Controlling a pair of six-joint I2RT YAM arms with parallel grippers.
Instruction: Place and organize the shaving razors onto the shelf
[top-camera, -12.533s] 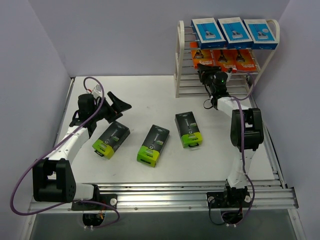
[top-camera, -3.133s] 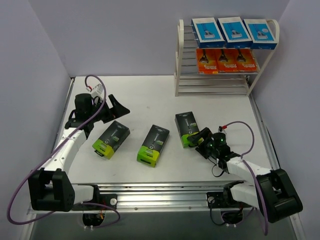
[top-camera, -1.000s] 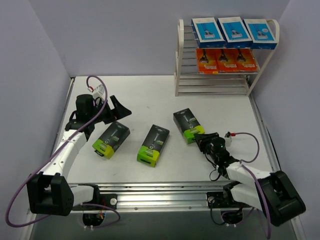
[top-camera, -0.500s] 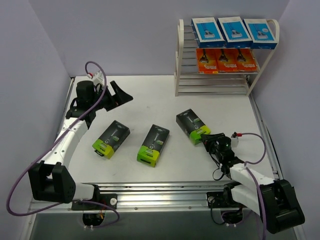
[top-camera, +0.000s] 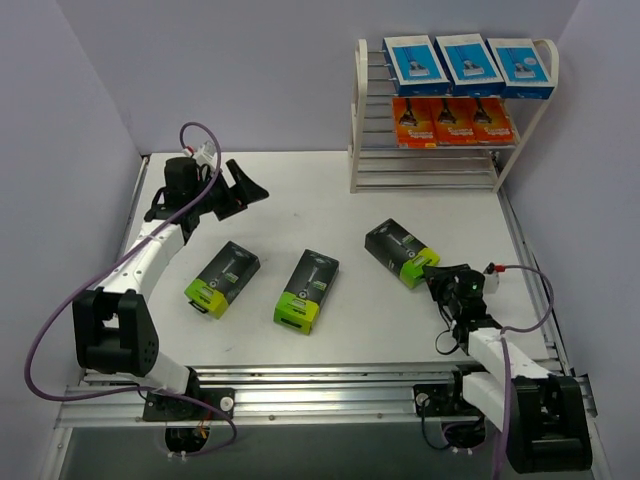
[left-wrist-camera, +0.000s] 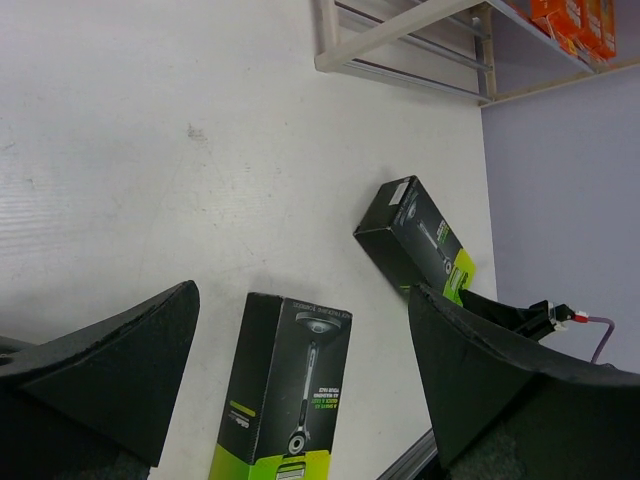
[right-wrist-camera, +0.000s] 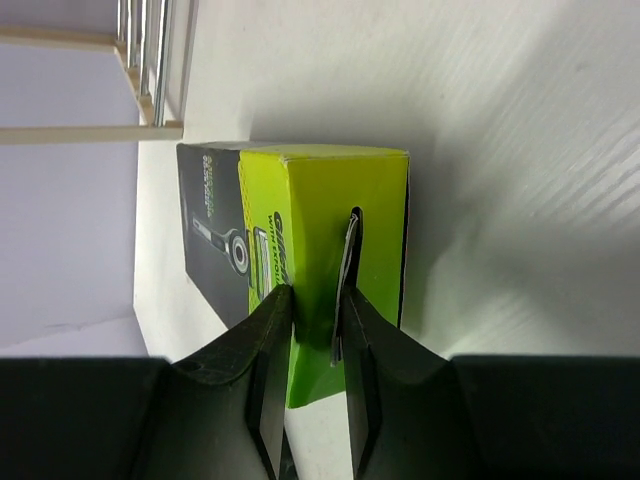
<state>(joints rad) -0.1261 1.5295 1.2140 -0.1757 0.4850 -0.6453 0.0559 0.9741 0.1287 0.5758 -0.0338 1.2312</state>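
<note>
Right claw (right-wrist-camera: 315, 297) clenched on lime end of pack (right-wrist-camera: 320, 200) dead ahead; thin hold, so lift slow, level, toward shelf (top-camera: 356, 120) beyond.

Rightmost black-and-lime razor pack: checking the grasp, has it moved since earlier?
Yes: the rightmost pack slid right and turned, away from the middle pack, held by the right gripper.

Blue-and-white packs (top-camera: 470, 63) on top tier of cream shelf (top-camera: 355, 120); orange packs (top-camera: 452, 120) one tier below; black, lime-ended packs (top-camera: 307, 290) on white bench (top-camera: 300, 200).
</note>
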